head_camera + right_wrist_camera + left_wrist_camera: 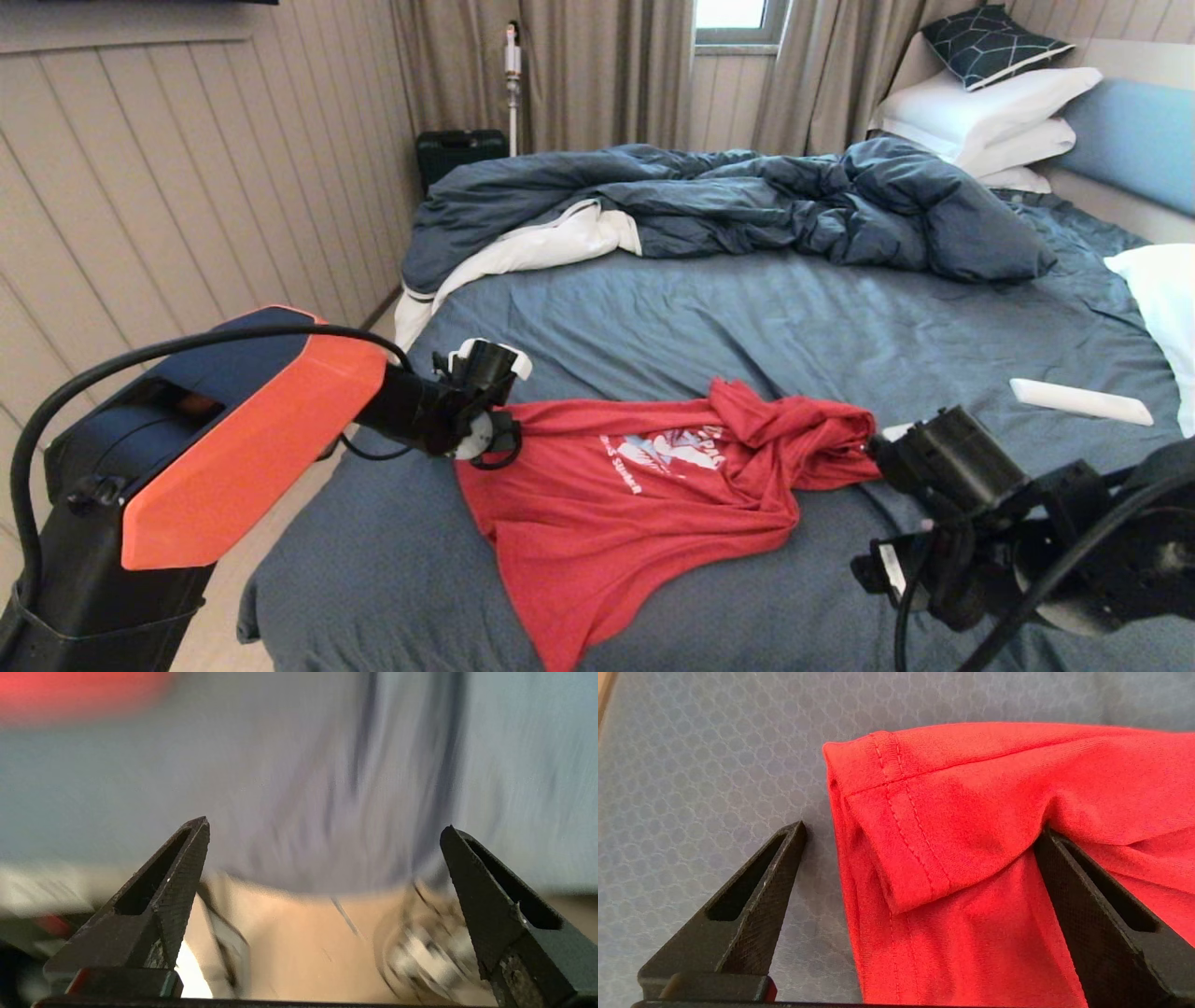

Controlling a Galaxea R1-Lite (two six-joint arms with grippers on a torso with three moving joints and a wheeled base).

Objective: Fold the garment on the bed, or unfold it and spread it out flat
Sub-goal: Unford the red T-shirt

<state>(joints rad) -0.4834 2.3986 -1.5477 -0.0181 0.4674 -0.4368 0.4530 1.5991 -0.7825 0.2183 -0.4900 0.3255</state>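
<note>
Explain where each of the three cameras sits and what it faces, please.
Head view: from the robot's head, down at the bed; both arms show.
Left wrist view: behind the open left gripper, straddling the garment's hemmed corner.
Right wrist view: behind the open right gripper, blurred, facing bedsheet and floor.
Head and left wrist views share the garment.

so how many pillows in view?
5, maybe more hidden: dark patterned pillow atop three stacked white pillows by the headboard, and one white pillow at the bed's right edge.
</note>
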